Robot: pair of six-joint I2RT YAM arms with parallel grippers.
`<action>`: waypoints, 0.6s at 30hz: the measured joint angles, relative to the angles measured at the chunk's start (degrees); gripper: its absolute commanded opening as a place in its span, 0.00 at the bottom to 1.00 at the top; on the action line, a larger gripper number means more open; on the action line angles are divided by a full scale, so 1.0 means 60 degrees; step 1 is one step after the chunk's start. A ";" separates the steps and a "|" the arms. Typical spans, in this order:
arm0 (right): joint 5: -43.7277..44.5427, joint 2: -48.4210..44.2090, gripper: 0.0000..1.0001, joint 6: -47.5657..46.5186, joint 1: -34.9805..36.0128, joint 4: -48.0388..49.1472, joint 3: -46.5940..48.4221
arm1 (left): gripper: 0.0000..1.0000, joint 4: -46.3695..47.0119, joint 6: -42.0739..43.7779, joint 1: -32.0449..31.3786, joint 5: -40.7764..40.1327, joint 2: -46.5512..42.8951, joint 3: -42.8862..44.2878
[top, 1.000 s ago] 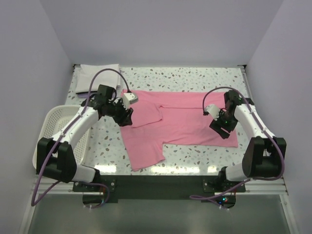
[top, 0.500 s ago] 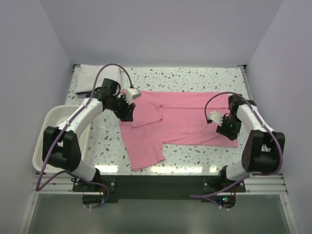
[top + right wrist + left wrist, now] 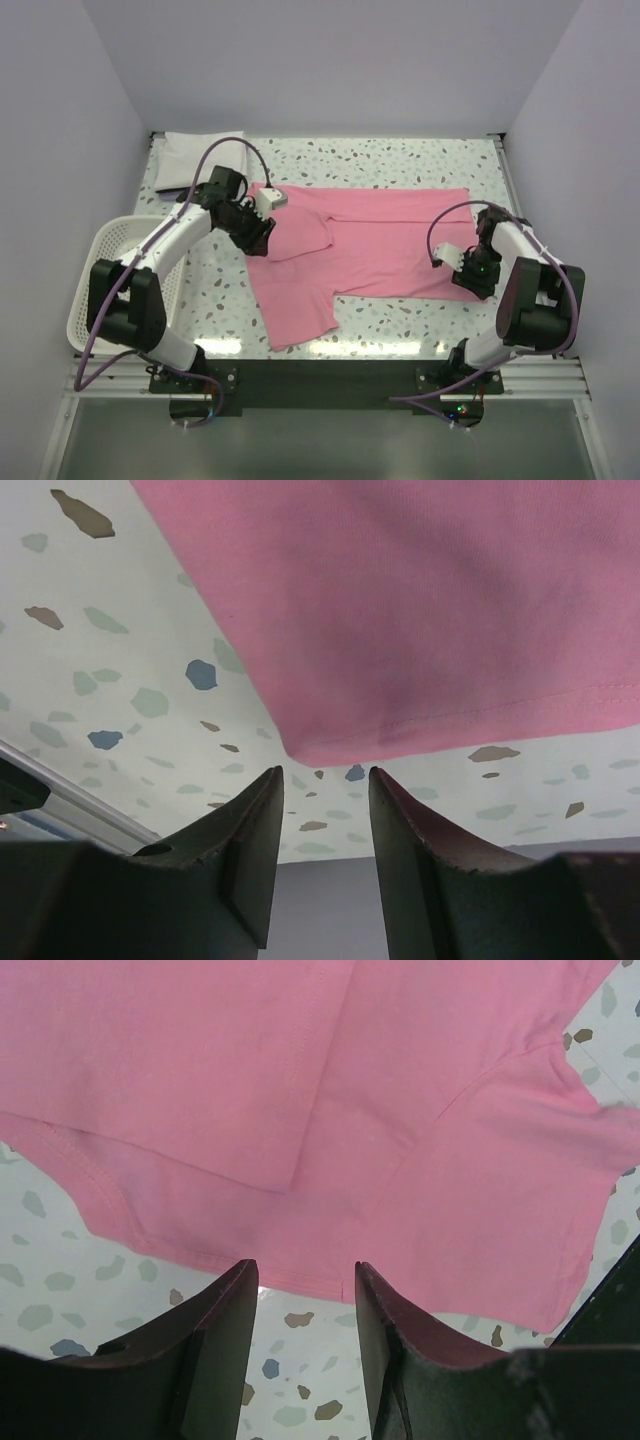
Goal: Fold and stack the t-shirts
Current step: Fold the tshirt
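Observation:
A pink t-shirt (image 3: pixel 370 245) lies spread on the speckled table, its left sleeve folded over onto the body. A white folded t-shirt (image 3: pixel 197 158) lies at the far left corner. My left gripper (image 3: pixel 258 243) is open and empty, raised above the shirt's left shoulder edge; in the left wrist view the pink hem (image 3: pixel 320 1150) lies just beyond the fingertips (image 3: pixel 240 1278). My right gripper (image 3: pixel 484 287) is open and empty, at the shirt's bottom right corner; the right wrist view shows that pink corner (image 3: pixel 400 610) just beyond the fingertips (image 3: pixel 272 785).
A white mesh basket (image 3: pixel 100 265) stands at the left edge of the table, under my left arm. Grey walls close the table on three sides. The right arm's cable loops over the shirt's right part.
My right gripper has moved nearer and to the right, off the shirt to its bottom right corner. My left gripper shifted slightly along the shirt's left shoulder edge.

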 measured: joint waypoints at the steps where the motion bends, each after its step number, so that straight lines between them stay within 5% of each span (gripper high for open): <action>1: 0.0000 0.0007 0.42 -0.0007 0.0000 0.0055 0.0000 | 0.48 0.0000 0.0000 0.0000 -0.0007 0.0000 0.0000; 18: 0.0022 0.0415 0.36 -0.0007 0.0000 0.0331 -0.0379 | 0.48 0.0004 -0.0007 0.0000 -0.0036 0.0000 0.0000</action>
